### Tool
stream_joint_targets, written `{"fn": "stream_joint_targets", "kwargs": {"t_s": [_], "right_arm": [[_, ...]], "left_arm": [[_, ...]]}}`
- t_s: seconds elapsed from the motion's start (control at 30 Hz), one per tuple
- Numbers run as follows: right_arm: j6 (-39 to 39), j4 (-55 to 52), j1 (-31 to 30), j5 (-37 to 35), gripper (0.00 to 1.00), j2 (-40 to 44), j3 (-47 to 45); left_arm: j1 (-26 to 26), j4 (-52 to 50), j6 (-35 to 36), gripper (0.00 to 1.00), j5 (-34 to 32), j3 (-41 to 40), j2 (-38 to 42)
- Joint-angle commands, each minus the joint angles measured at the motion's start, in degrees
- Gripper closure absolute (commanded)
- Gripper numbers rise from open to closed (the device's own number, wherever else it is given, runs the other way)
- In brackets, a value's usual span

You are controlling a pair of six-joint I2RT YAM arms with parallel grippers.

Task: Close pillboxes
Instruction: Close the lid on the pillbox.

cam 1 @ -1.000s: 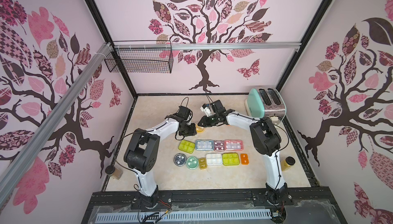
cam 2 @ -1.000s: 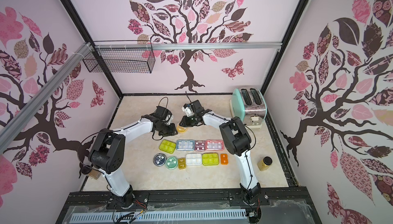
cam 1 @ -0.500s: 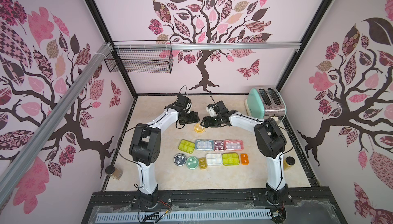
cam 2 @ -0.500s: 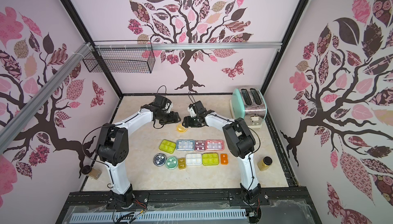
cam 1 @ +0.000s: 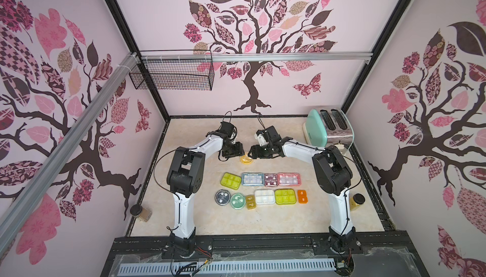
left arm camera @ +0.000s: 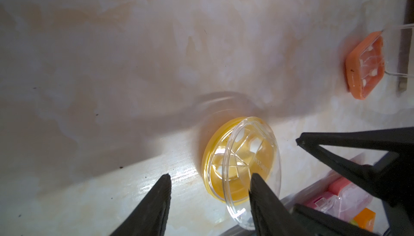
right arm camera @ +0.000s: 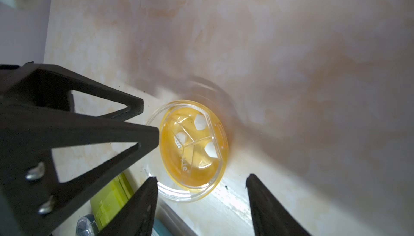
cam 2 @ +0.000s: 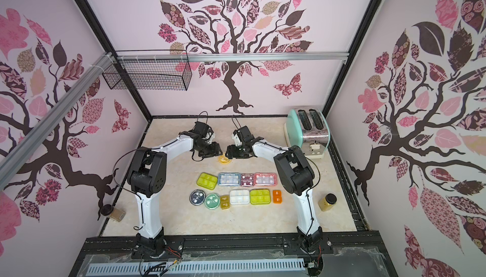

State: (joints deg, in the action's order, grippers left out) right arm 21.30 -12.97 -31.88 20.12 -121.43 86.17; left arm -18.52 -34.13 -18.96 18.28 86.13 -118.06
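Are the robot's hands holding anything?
No. The left gripper and the right gripper stand open on either side of the round yellow pillbox, gripping nothing.

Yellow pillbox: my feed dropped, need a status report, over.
Left gripper open, right gripper open, flanking the yellow pillbox. Pillbox on table, its lid ajar, not shut. Nothing in the way.

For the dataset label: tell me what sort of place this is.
Most likely a robot test cell dressed as a home corner: two white arms bolted to a black rail at a marble-look table, tree-decal walls in a black frame, a mint toaster as a prop.
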Motion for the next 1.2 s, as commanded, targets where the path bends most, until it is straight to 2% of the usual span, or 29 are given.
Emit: {"fn": "stream_joint_targets", "kwargs": {"t_s": [0.0,0.47,0.73,1.0,1.17], "right_arm": [[0.1,-0.7,-0.6,-0.5,0.35,-1.1,0.3],[-1.4,-3.5,-1.8,-0.6,0.39,-3.9,3.5],[-2.0,-5.4,-2.4,-1.8,0.45,-5.3,5.5],[-3.5,-7.6,-2.9,-3.5,0.51,-6.1,7.2],[-4.7,-9.2,-3.1,-4.8,0.51,-6.6,8.0]], "left_arm": [[0.1,0.6,0.5,0.46,0.2,-1.1,-1.0],[0.1,2.5,0.1,0.54,0.5,-5.2,-1.2],[0.0,3.3,0.0,0.60,1.1,-6.2,-1.5],[-0.3,2.7,-0.1,0.73,0.3,-6.4,-2.4],[-0.3,2.3,-0.9,0.77,-0.1,-7.8,-2.4]]}}
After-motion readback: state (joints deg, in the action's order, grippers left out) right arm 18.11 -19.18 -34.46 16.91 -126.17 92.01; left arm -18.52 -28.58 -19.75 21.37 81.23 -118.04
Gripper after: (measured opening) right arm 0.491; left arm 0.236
